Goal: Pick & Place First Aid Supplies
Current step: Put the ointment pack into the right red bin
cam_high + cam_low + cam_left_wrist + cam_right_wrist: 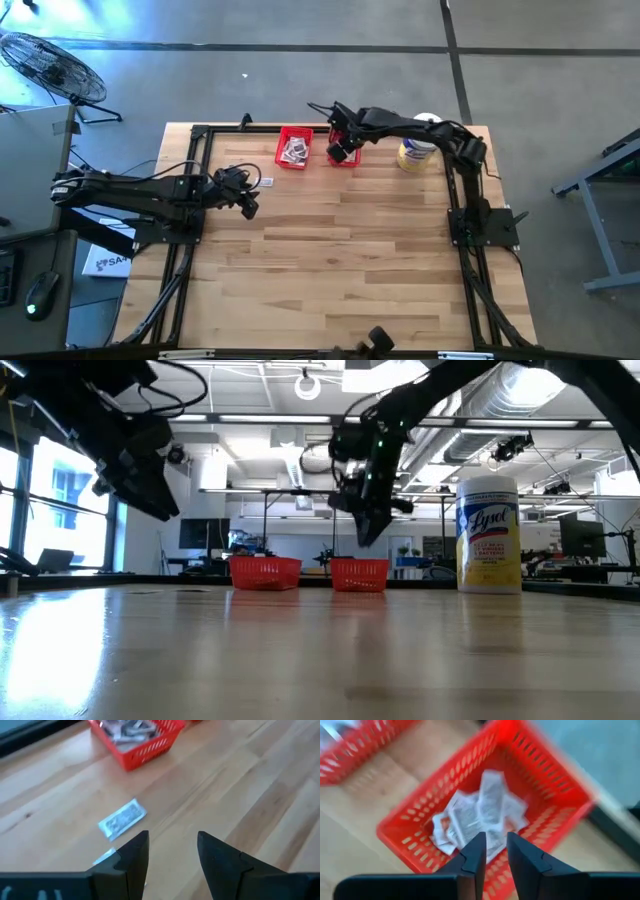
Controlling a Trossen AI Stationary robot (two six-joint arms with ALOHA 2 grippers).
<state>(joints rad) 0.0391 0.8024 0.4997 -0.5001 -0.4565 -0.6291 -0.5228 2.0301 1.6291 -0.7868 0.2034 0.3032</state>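
Two red bins stand side by side at the table's far edge. My right gripper (pixel 495 845) hangs over the right bin (pixel 540 775), pointing steeply down, its fingers a little apart with nothing between them. Several white packets (pixel 480 815) lie piled on that bin's floor. The left bin (pixel 293 148) also holds packets (pixel 125 727). My left gripper (pixel 172 845) is open above the table's left part. One packet (pixel 122 819) lies flat on the wood just beyond its fingers. A second packet (pixel 105 856) is half hidden by one finger.
A large white-lidded jar with a yellow label (pixel 415 150) stands right of the bins, close to the right arm. The black frame rails (pixel 190 240) run along the table's left and right sides. Bare wood (pixel 340 260) fills the middle and near part.
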